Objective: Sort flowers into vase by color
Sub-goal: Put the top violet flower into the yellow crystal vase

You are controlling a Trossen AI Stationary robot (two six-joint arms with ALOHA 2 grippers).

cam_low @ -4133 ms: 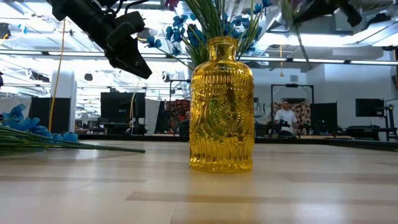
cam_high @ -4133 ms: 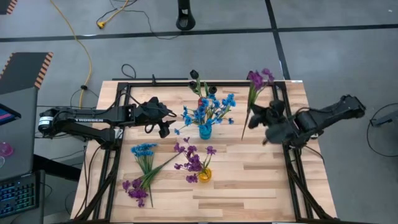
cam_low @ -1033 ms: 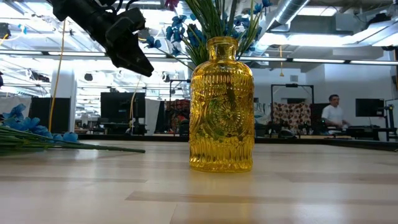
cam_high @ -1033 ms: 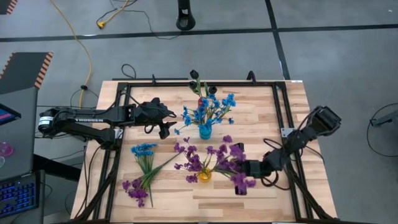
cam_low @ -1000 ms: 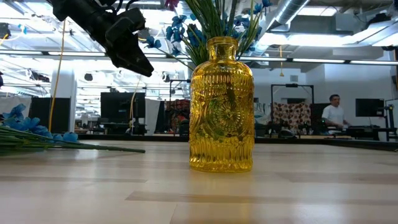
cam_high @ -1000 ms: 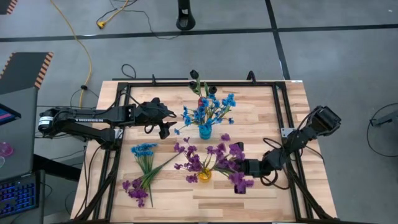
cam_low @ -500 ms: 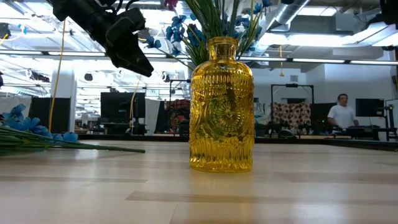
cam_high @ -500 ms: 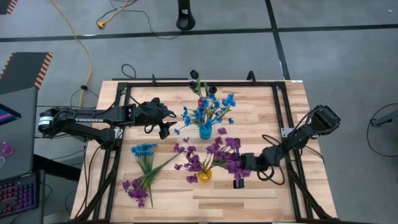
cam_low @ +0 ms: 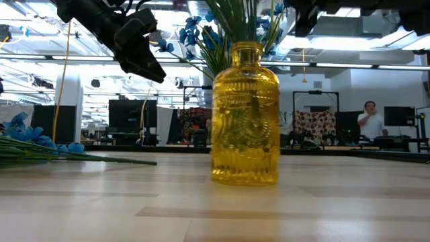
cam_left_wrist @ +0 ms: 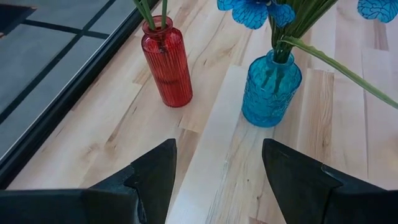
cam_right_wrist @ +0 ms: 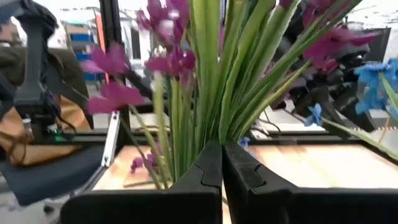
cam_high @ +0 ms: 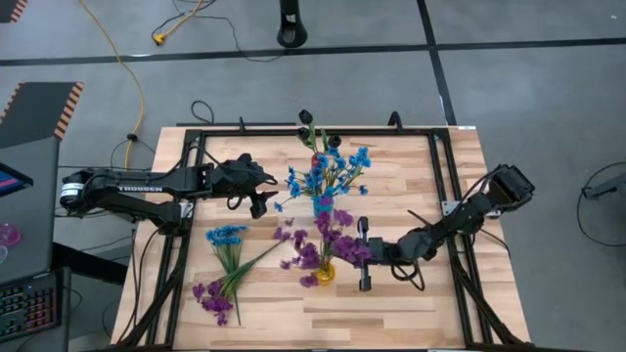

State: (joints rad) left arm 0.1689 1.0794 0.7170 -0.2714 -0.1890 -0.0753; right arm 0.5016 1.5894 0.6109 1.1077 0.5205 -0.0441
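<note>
The right tool (cam_high: 364,256) is clenched on the green stems of a purple sprig (cam_right_wrist: 205,74), its two fingers pressed together around them in the right wrist view. It sits high over the table (cam_high: 411,303), just beside the yellow vase (cam_low: 245,114), with the sprig's blooms spreading over that vase's mouth among the purple flowers (cam_high: 305,254) already standing in it. Whether the stem ends are inside the neck cannot be told.

The risk, as I judge it, is the vase: it is narrow and light-looking, and a sideways push from the tool or a stem catching the rim could tip or slide it. Letting go before the stems are well down could drop the sprig onto the table.

Farther from the right tool, the blue vase (cam_left_wrist: 271,90) holds blue flowers (cam_high: 328,168), and the red vase (cam_left_wrist: 166,65) holds green stems. The left tool (cam_left_wrist: 214,165) hangs released near these two, holding nothing. Beyond it, a blue sprig (cam_high: 226,236) and another purple one (cam_high: 213,298) lie unsorted on the table.
</note>
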